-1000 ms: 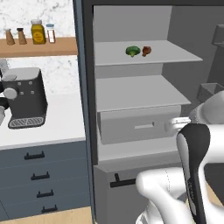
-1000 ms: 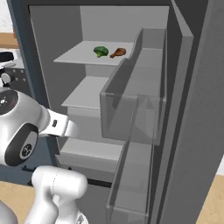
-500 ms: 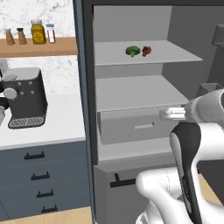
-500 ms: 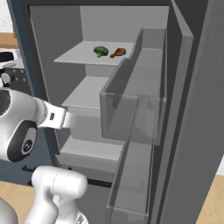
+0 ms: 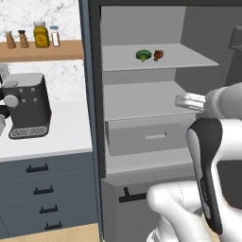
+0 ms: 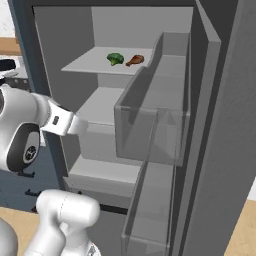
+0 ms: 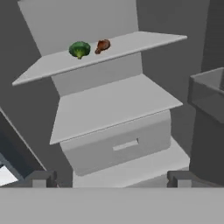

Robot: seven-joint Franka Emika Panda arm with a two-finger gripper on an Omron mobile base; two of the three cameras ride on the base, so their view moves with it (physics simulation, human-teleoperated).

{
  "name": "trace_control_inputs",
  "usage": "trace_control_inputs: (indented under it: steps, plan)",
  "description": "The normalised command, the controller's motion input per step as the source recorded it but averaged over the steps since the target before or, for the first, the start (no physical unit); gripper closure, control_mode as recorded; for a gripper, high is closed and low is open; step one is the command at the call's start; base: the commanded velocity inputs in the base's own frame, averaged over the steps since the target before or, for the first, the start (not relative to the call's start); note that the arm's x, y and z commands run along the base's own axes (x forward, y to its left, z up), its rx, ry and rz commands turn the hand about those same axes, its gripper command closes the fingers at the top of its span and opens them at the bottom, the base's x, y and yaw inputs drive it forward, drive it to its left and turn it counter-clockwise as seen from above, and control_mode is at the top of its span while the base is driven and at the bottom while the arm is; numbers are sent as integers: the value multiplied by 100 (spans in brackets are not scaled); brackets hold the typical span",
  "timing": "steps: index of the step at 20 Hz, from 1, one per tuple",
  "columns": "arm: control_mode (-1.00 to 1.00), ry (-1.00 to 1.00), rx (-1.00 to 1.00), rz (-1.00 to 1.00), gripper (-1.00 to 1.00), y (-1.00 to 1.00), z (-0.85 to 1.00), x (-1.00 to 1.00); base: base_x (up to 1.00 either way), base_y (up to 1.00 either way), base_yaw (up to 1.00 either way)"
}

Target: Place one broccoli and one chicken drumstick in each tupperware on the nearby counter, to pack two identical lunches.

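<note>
Up on the fridge's top shelf (image 5: pixel 189 59) in the left base view sat the broccoli (image 5: pixel 143 55) just beside the chicken drumstick (image 5: pixel 158 54). Right base view: same pair. Hand view: the tool (image 7: pixel 111 177) stood wide open, empty, well short of both.

Flat, even rendered light, soft shadows, slightly blurry.

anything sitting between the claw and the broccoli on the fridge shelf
Nothing visible does. The fridge door is open, and the broccoli lies beside the chicken drumstick on the top shelf with bare shelf in front. The open claw sits lower, facing the shelves across open space.
</note>
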Motion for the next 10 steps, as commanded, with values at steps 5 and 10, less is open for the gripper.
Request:
trace_control_inputs:
  steps: [5, 10]
  plan:
    - [-100, 0, 20, -8, -100, 4, 85, 19, 0, 0, 0]
    - [-100, 5, 20, -7, -100, 0, 56, 33, 0, 0, 0]
